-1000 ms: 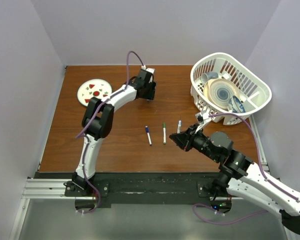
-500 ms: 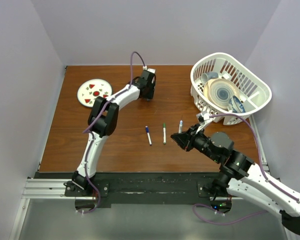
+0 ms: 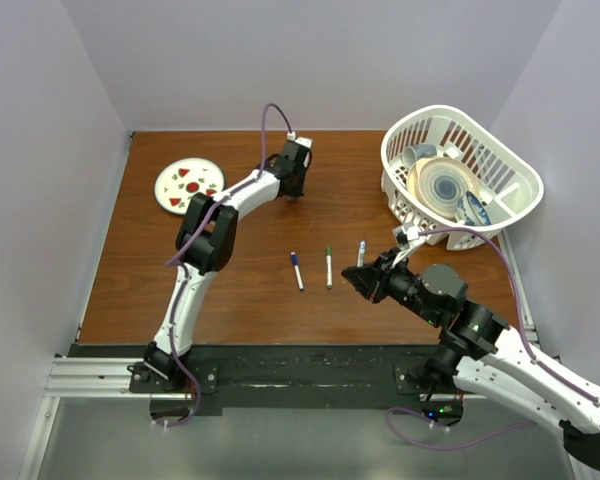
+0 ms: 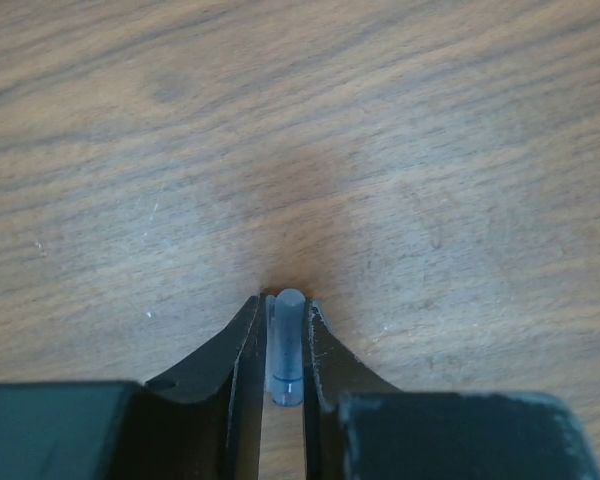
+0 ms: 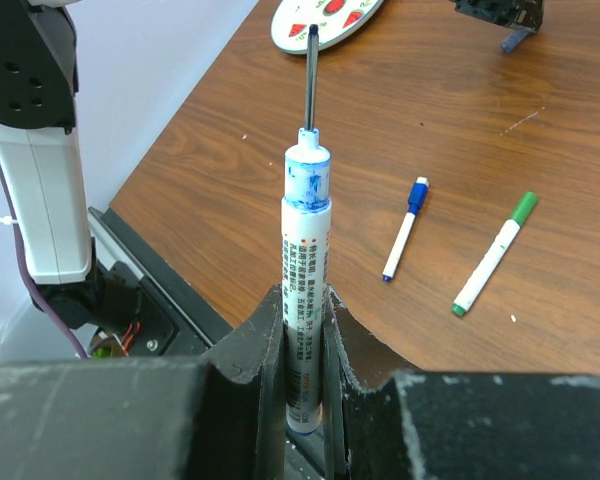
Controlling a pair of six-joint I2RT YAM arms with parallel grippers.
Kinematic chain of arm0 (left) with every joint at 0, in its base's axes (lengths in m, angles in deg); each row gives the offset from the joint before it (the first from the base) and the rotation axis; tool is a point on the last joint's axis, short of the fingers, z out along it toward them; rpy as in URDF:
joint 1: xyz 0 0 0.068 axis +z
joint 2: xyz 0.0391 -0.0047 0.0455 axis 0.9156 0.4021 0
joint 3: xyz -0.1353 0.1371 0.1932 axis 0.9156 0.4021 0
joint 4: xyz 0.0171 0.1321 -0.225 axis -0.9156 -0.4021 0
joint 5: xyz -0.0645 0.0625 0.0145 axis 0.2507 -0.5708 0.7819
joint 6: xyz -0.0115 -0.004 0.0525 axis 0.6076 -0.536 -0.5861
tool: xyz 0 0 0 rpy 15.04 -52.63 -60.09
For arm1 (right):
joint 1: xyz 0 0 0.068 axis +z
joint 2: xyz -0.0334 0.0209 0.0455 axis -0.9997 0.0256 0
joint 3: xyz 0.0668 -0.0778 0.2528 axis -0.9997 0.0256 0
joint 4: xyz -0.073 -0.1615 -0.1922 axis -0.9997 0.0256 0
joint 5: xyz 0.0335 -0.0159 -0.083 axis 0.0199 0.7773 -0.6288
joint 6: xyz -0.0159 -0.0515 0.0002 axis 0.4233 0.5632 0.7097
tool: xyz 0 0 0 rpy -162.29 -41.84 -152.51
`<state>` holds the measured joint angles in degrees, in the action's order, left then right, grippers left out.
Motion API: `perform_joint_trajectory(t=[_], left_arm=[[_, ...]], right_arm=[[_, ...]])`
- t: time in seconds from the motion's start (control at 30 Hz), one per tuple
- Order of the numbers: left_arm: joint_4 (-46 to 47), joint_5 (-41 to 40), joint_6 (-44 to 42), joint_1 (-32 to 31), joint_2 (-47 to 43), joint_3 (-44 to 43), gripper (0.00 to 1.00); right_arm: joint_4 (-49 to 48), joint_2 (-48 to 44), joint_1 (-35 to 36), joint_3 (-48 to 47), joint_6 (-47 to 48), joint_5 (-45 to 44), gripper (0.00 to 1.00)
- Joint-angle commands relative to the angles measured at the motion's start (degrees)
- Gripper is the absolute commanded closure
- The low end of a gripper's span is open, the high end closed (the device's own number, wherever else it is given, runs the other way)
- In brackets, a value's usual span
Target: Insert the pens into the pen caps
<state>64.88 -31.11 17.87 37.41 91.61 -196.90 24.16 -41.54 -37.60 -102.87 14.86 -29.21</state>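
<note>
Left tool (image 4: 285,303): right of the plate (image 3: 189,186), pinched shut on a cap (image 4: 285,350).
Right tool (image 5: 305,320): clamped around an uncapped pen (image 5: 306,260).
Advice: align the tip with the cap's mouth before pushing.

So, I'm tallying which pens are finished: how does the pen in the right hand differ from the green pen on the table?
The held pen is clamped in the right hand; the green pen lies loose on the table. The held pen's blue-stained collar and thin dark tip are bare; the green pen wears a green cap. Both have slim white barrels.
</note>
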Motion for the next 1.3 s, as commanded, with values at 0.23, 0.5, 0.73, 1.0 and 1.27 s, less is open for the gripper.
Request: perform_joint_trajectory(t=[0.23, 0.5, 0.73, 1.0, 1.27], left_arm=[[14.5, 10.9, 8.0, 0.7, -21.8, 34.3, 1.0], [38.8, 26.4, 19.6, 0.8, -42.6, 56.9, 1.0], [70.7, 33.8, 37.5, -0.3, -59.1, 75.8, 1.0], [96.3, 36.1, 48.5, -3.8, -62.3, 84.9, 1.0], [98.7, 33.1, 46.8, -6.6, -63.2, 86.0, 1.0]], right_arm=[[-5.8, 3.6, 0.0, 2.4, -3.4, 2.1, 1.0], [-17.0, 13.2, 0.1, 7.3, -6.5, 6.4, 1.0], [-32.8, 20.6, 0.0, 9.9, -6.5, 13.0, 1.0], [-42.7, 28.7, 0.3, 7.8, -7.4, 19.0, 1.0], [-45.0, 31.1, 1.6, 7.0, -8.1, 18.2, 1.0]])
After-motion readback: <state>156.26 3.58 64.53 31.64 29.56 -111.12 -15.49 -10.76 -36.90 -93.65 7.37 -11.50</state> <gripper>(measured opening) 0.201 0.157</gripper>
